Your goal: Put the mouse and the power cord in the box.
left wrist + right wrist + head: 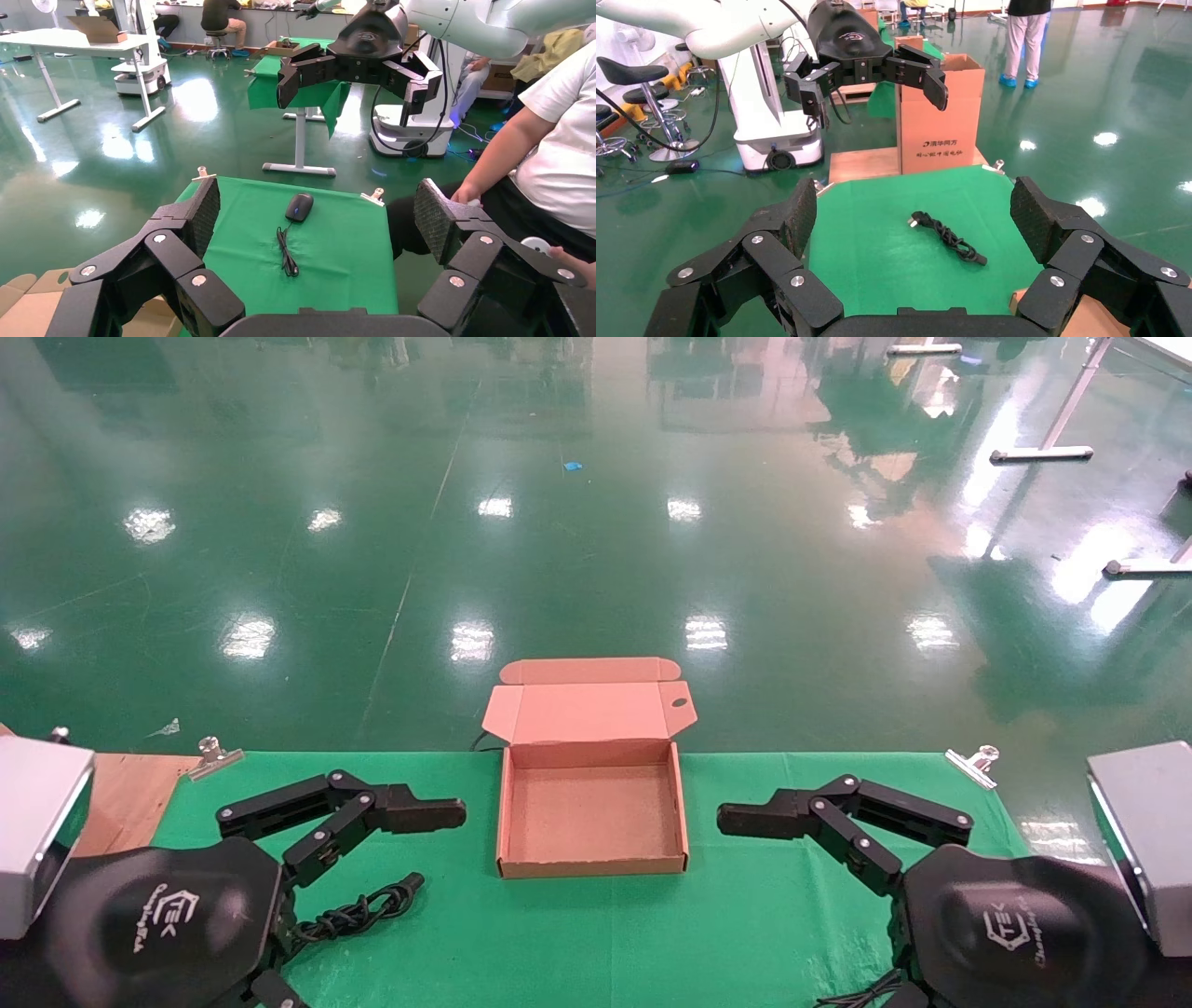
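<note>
Head view has the cardboard mailer box (pixel 593 822) sitting open and empty dead centre on the green tabletop (pixel 596 933), lid hinged back at 12 o'clock. My left gripper (pixel 445 814) hovers at 9 o'clock of it, right gripper (pixel 736 820) at 3 o'clock, both with fingers spread wide and holding nothing. The bundled power cord (pixel 358 913) lies at about 8 o'clock of the box, just under my left arm. The mouse (pixel 299 207) only shows in the left wrist view, down by the right arm, thin cable (pixel 286 253) trailing off it. I reckon the mouse is light, hard and a bit slick, so pinch across its sides. The cord's floppy; grab mid-bundle.
</note>
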Controlling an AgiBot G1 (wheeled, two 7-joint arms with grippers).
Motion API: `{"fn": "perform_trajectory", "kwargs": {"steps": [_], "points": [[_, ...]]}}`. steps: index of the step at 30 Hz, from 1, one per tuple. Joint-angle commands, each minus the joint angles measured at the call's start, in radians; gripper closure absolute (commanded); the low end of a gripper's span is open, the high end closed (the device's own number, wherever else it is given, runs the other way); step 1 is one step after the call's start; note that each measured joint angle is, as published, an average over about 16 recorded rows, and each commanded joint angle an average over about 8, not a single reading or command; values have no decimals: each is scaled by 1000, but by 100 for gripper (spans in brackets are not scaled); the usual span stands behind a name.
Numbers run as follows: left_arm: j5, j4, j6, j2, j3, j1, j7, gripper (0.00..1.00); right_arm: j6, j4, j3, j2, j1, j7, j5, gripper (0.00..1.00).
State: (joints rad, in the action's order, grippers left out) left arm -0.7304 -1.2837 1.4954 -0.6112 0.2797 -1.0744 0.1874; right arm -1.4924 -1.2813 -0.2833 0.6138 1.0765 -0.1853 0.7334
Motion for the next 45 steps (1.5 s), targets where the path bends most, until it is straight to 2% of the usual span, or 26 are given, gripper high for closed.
{"fn": "perform_trajectory", "kwargs": {"steps": [1, 24, 28, 32, 36, 45], "points": [[0, 0, 0, 0, 0, 0, 0, 0, 0, 0, 0, 0, 0, 0, 0, 0], [-3, 0, 1, 0, 2, 0, 0, 0, 0, 0, 0, 0, 0, 0, 0, 0], [-52, -8, 12, 9, 23, -12, 4, 0, 0, -1, -16, 5, 6, 6, 36, 0], [-147, -10, 28, 19, 65, -39, 13, 0, -6, -7, -65, 21, 42, 25, 153, 0], [-251, 19, 37, 23, 109, -61, 6, 0, -16, -18, -136, 46, 107, 58, 335, 0], [-538, 212, 16, -24, 217, -132, -73, 0, -9, 14, -296, 135, 236, 144, 748, 0]]}}
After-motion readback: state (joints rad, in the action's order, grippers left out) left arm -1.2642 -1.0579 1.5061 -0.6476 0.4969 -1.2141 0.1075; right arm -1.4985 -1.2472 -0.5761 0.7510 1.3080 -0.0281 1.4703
